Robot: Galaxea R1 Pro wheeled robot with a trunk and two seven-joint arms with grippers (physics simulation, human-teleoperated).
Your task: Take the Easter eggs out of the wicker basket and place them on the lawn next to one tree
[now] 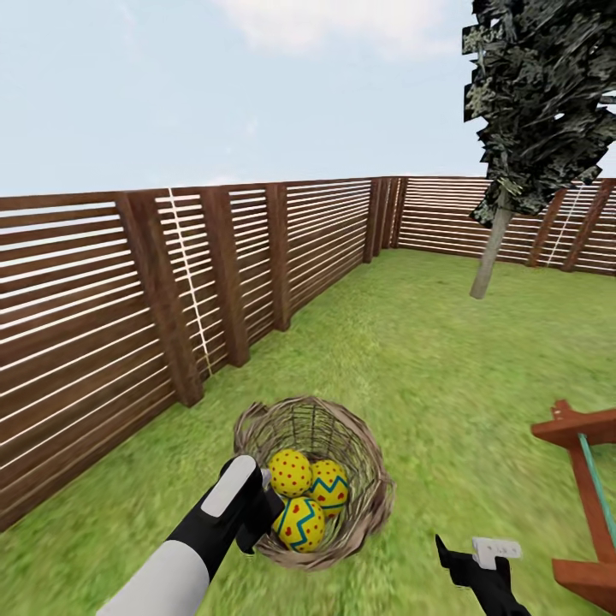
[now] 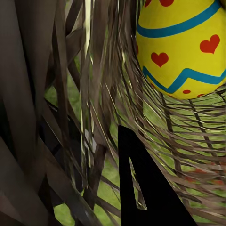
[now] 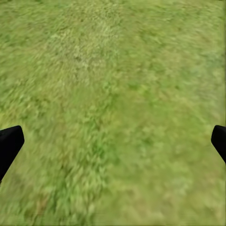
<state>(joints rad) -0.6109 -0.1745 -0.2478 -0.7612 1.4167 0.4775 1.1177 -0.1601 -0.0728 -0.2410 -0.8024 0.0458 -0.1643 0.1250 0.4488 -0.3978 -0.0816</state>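
Observation:
The wicker basket [image 1: 359, 445] sits on the lawn [image 1: 428, 359] just in front of me, with three Easter eggs in it: a red-dotted egg [image 1: 291, 472], a zigzag egg [image 1: 329, 488] and a heart-patterned egg [image 1: 299, 524]. My left gripper [image 1: 259, 513] is at the basket's near-left rim, beside the heart egg. In the left wrist view, one black finger [image 2: 150, 193] lies against the weave [image 2: 70, 117] just below that egg [image 2: 181, 47]; the other finger is hidden. My right gripper [image 1: 473, 554] hangs open over bare grass [image 3: 113, 113]. A tree [image 1: 492, 257] stands far right.
A brown slat fence [image 1: 128, 291] runs along the left and across the back. A red wooden frame with a teal bar [image 1: 586, 496] stands close on the right. Open grass stretches from the basket to the tree.

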